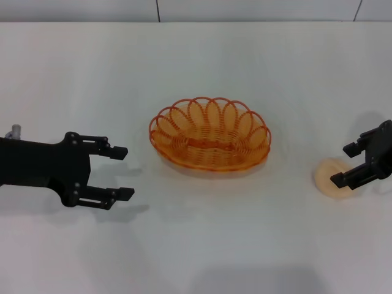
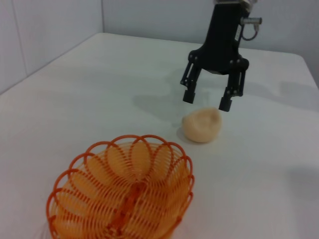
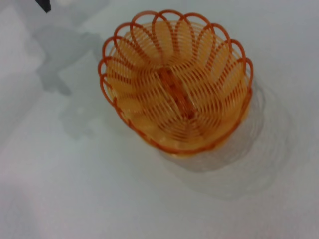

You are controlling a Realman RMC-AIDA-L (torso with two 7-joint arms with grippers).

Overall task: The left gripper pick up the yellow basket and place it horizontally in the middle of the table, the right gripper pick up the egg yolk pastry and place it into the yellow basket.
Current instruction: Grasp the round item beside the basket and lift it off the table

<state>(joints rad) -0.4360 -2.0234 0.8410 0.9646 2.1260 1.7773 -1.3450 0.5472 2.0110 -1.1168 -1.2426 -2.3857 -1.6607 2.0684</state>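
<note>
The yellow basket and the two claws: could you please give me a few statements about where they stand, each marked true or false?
1. The yellow basket sits empty on the table. True.
2. The egg yolk pastry lies inside the basket. False: it lies on the table, off to the basket's right.
3. The right claw is open, poised over the pastry. True.
4. The left claw is shut on the basket's rim. False: it is open, clear of the basket on its left.
5. The basket is tipped onto its side. False: it stands upright, opening upward.
</note>
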